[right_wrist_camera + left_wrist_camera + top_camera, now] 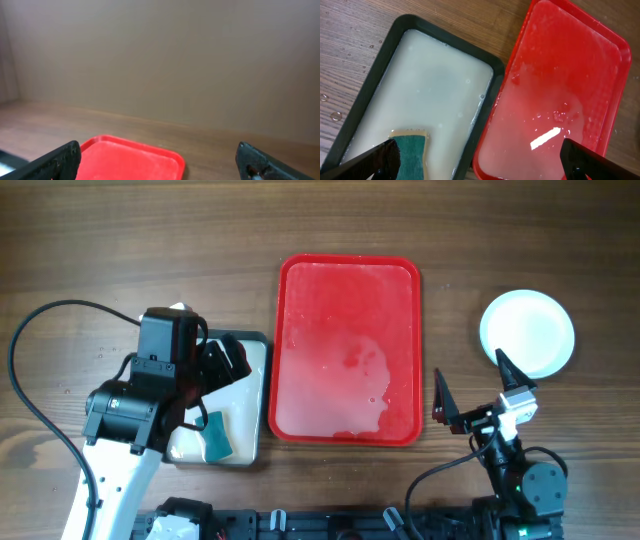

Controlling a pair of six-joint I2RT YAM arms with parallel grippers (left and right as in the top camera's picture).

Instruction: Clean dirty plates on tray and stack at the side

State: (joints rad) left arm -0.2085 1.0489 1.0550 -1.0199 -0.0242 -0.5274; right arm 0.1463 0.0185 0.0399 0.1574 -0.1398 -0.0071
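The red tray (348,350) lies mid-table, bare of plates and wet with a milky film; it also shows in the left wrist view (560,75) and the right wrist view (130,157). One round white plate (527,332) sits on the table to the tray's right. No light blue plate shows separately, and I cannot tell whether any lie under the white one. My left gripper (215,385) (480,150) is open and empty over the metal pan. My right gripper (475,385) (157,150) is open and empty, right of the tray's front corner and in front of the plate.
A dark-rimmed metal pan (255,345) (445,37) of cloudy soapy water stands just left of the tray. A green-and-yellow sponge (216,437) (412,150) lies in its front part. Water drops dot the wood left of the pan.
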